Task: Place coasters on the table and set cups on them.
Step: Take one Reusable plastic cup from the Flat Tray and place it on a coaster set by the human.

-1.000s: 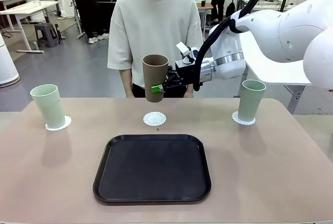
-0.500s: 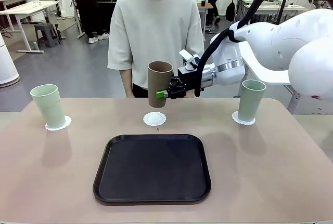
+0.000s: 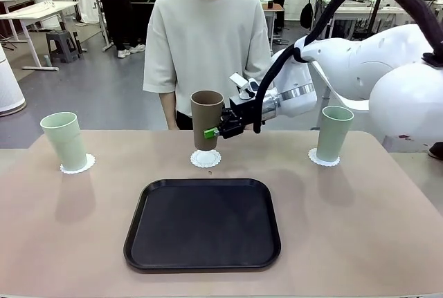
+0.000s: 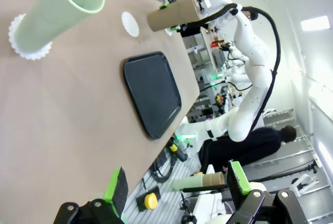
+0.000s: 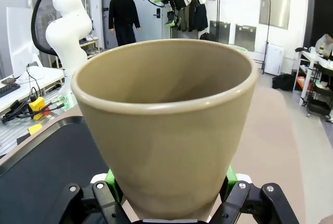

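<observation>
Front view: long table (image 3: 387,229) with smooth beige-pink top and rounded corners; black tray (image 3: 202,224), a rounded square with a raised rim, lying empty in the middle near the robot's side; three round white paper coasters with lacy scalloped edges along the far side; left coaster (image 3: 77,166) under a pale mint cup (image 3: 64,140), tall, tapered, matte, handleless and upright; right coaster (image 3: 323,159) under a second mint cup (image 3: 335,133), upright; middle coaster (image 3: 205,158) beneath the brown cup (image 3: 207,119), base at or just above the paper, contact impossible to confirm; person in a pale grey T-shirt (image 3: 206,35) standing just behind the far edge.

Right gripper (image 3: 216,131) reaching in from picture right on a glossy white arm with a black cable looped above; black fingers with green pads clamped on the lower half of the brown cup, held upright.

Right wrist view: brown cup seen close, thick rounded rim, smooth matte wall, nothing visible inside; green pads (image 5: 230,174) pressed against both sides near the base; dark tray surface at lower left.

Left wrist view: left gripper (image 4: 177,187) with jaws wide apart and nothing between them, well apart from the table's things; mint cup on its coaster at upper left; brown cup farther off beside the middle coaster.
</observation>
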You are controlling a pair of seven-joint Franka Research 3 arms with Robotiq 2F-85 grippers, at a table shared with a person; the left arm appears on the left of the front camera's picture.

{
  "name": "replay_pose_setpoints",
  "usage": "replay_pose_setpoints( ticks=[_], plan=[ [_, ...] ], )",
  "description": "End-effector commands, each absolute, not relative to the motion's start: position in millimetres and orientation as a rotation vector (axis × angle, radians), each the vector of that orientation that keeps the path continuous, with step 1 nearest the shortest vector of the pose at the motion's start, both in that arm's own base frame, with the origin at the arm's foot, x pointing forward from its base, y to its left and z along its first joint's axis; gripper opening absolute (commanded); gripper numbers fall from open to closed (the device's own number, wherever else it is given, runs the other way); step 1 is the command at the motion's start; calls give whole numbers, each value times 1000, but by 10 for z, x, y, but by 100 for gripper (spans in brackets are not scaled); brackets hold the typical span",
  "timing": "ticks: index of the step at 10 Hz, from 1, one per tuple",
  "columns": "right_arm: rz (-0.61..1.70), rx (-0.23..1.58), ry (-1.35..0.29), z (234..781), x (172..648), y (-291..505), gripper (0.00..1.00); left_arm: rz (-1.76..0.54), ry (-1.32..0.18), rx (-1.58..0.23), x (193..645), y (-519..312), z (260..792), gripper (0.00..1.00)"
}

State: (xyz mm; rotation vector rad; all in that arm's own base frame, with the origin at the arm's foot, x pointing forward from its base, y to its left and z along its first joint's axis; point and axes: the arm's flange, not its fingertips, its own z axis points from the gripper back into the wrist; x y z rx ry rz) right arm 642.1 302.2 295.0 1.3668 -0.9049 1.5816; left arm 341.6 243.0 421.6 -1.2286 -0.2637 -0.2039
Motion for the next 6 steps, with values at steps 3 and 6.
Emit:
replay_pose_setpoints(
  ticks=[3, 6],
  plan=[
    [1567, 1359, -865, 2849, 6663, 3025, 83, -202, -269, -1234, 3401, 2434, 4230, 100],
    [1547, 1364, -853, 2771, 6718, 3020, 83, -202, -269, -1234, 3401, 2434, 4230, 100]
  ],
)
